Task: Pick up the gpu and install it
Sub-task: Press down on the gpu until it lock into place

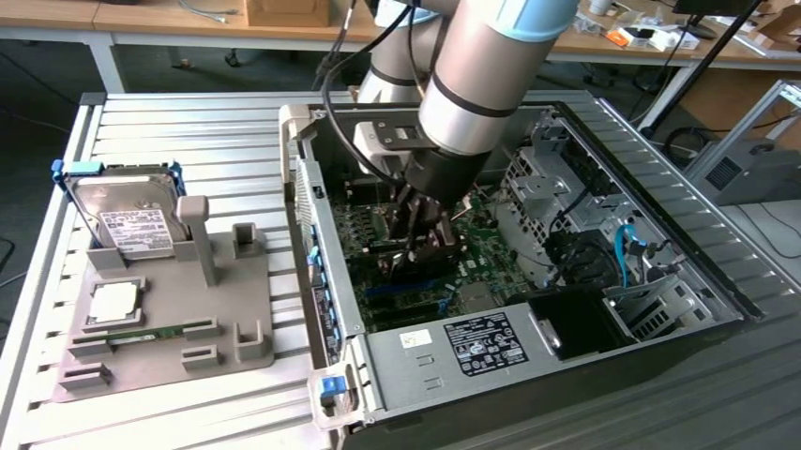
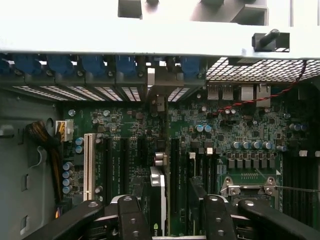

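The gpu (image 2: 159, 200) stands on edge in a motherboard (image 2: 240, 130) slot directly between my gripper's (image 2: 170, 210) fingers; I judge it light, stiff and fragile, best taken by its bare top edge or metal bracket, never the components. The jaws stand part open, flanking the card without clamping it, and I see the gripper (image 1: 419, 246) deep inside the computer case (image 1: 701, 187).

The arm (image 1: 482, 75) hides part of the motherboard (image 1: 470, 258). The hand (image 2: 170, 215) is cut off at the wrist view's edge, and the gpu (image 2: 157, 150) stands edge-on.
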Motion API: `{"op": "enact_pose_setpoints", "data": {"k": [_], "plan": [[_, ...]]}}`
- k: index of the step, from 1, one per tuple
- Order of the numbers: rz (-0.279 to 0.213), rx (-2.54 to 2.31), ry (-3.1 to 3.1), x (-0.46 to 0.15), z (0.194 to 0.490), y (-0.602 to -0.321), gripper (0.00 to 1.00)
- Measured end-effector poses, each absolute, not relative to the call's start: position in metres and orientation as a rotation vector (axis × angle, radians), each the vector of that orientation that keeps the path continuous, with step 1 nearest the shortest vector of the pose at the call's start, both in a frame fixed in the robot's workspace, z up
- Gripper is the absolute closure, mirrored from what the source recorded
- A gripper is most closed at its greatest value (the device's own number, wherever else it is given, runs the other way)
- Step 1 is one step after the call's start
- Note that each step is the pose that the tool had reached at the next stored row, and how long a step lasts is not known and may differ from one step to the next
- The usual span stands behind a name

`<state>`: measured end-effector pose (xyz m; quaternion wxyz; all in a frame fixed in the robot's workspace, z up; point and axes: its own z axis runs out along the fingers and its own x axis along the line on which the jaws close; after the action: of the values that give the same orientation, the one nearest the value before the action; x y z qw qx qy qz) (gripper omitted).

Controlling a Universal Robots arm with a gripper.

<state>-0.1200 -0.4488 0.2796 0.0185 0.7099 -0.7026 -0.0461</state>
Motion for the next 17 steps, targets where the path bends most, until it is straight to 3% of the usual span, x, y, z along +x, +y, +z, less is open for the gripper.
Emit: {"op": "enact_pose_setpoints", "data": {"k": [12,15,17], "plan": [[-0.143,2.211,-2.175,-0.116,0.264,-0.449,0.52],[-0.143,2.211,-2.174,-0.116,0.264,-0.449,0.60],[-0.143,2.211,-2.175,-0.116,0.264,-0.449,0.70]]}}
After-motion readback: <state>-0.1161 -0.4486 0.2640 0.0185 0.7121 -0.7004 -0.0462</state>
